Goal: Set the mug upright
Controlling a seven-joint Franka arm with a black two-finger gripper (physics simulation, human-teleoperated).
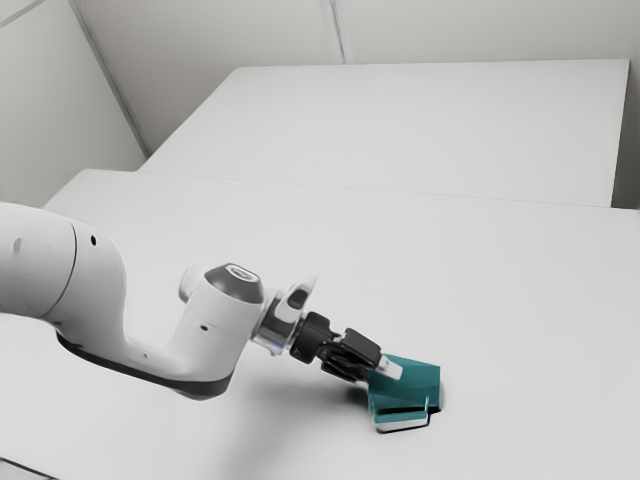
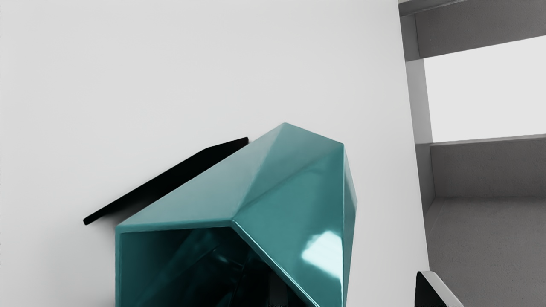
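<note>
The teal faceted mug (image 1: 415,378) lies on its side on the table in the exterior view, and my gripper (image 1: 382,370) reaches it from the exterior view's left, one light fingertip over its upper side. In the wrist view the open mouth of the mug (image 2: 294,192) faces my hand, with its black handle (image 2: 170,183) low along the side against the tabletop. My gripper (image 2: 360,294) stands open across the mug's wall: a dark fingertip appears inside the mouth, and the other is outside with space between it and the wall.
The white table (image 1: 520,300) stretches around the mug, with a second white surface (image 1: 400,125) behind it. Beyond the table's edge, grey framing (image 2: 477,170) stands around a bright opening in the wrist view.
</note>
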